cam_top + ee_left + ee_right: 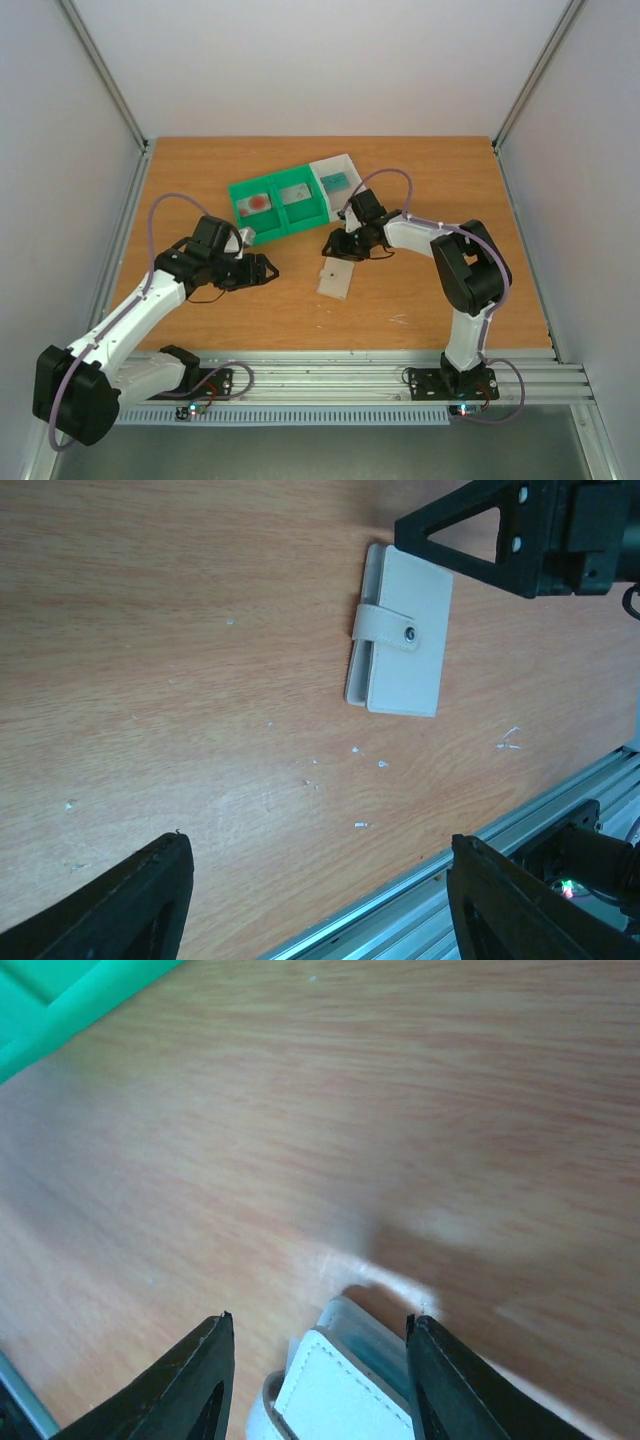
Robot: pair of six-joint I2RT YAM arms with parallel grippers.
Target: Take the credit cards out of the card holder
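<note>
card holder [336, 279] flat on table [200, 170], mid-front, long axis roughly near-far, strap snapped shut. R gripper [318, 1322] over its far end, jaws apart straddling it, not clamped afaict. L gripper [320, 845] wide apart, empty, holder off to its right. R closer. we see no readable txt/brand.

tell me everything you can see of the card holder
The card holder is a flat pale beige sleeve, leather-like with stitched edges, closed by a strap with a dark snap. It lies flat on the wooden table. The right gripper straddles one short end with its jaws apart; whether it touches is unclear.
</note>
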